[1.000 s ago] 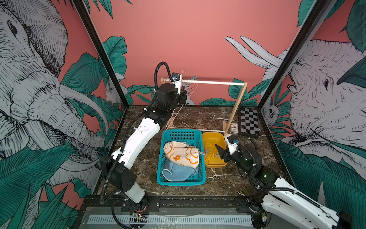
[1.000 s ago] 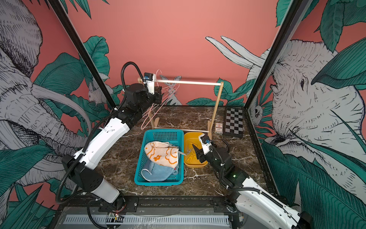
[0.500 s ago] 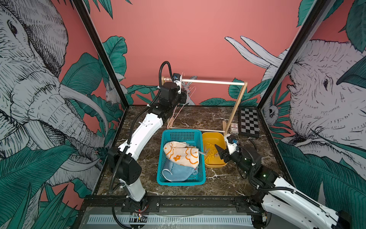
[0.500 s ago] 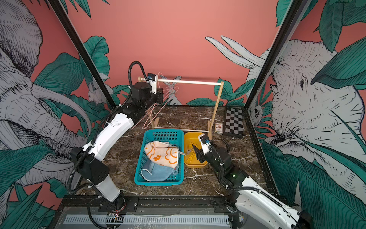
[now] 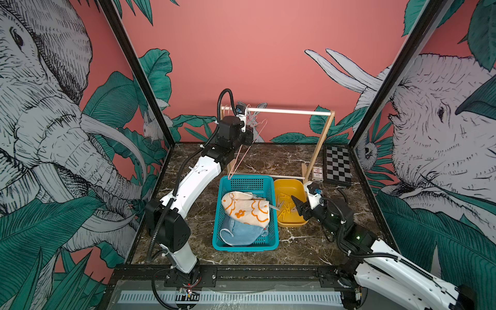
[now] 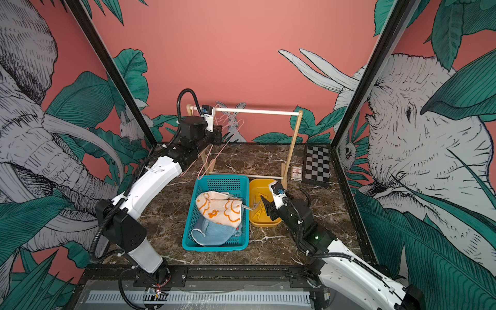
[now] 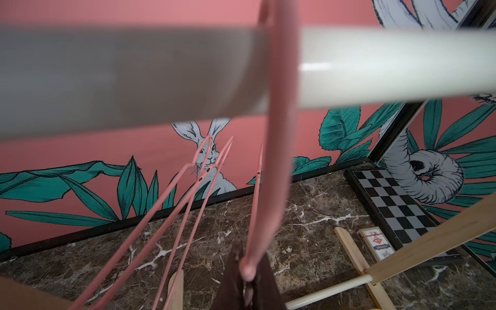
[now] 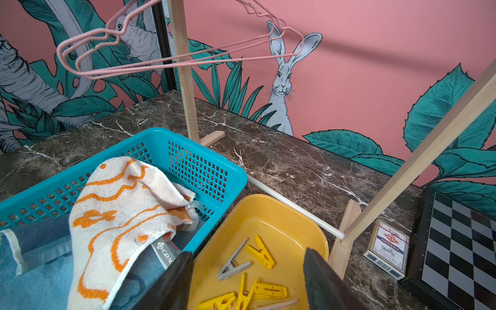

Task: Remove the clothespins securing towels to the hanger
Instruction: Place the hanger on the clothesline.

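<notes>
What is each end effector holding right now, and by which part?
Left end effector is shut on a pink hanger, gripping its hook's base. Right end effector is open, empty.

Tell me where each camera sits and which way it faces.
Top views: high in front, looking down toward the back wall; left arm, right arm, basket, tray show.
Left wrist: up at the rail, facing the back wall; shut left tool pinches the hanger.
Right wrist: low over the tray, facing basket and back wall; open right tool shows.
Shared: both wrist views show the chessboard.
</notes>
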`<act>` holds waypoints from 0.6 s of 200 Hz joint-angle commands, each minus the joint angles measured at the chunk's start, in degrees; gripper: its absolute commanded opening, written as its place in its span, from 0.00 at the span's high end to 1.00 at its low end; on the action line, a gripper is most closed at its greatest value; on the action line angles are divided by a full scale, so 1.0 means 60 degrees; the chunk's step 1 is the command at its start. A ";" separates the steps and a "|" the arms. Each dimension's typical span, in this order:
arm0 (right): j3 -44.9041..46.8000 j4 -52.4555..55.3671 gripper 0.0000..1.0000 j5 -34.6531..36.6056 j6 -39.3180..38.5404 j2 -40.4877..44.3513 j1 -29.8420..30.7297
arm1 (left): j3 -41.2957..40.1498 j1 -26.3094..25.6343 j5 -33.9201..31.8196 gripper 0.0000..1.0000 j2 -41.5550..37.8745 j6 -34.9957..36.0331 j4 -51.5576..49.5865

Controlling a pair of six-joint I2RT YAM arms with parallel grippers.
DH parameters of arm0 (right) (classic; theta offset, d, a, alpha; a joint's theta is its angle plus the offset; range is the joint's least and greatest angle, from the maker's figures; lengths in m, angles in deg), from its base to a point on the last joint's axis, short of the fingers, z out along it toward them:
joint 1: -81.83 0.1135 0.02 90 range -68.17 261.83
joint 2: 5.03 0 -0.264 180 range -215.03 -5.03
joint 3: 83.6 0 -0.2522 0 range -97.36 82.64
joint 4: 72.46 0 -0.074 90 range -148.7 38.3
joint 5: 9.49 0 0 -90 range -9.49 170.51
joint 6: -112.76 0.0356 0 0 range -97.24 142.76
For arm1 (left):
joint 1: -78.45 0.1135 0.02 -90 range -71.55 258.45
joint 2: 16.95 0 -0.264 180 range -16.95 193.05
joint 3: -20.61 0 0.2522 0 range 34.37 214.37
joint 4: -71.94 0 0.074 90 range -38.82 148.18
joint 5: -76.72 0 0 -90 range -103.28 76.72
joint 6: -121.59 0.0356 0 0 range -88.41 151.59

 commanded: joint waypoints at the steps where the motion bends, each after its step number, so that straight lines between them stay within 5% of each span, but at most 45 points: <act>1: 0.0045 -0.0185 0.35 0.0087 0.0076 -0.0026 -0.0043 | -0.0315 0.0027 0.0000 0.99 -0.0571 -0.0042 0.0199; 73: 0.0044 -0.0214 0.35 0.0284 0.0119 -0.0014 -0.0047 | -0.0709 0.0027 0.0087 0.57 -0.1176 0.0109 0.0429; 120: 0.0147 -0.0256 0.35 0.0562 0.0179 0.0082 -0.0060 | -0.1458 0.0027 0.0357 0.44 -0.2058 0.0097 0.0582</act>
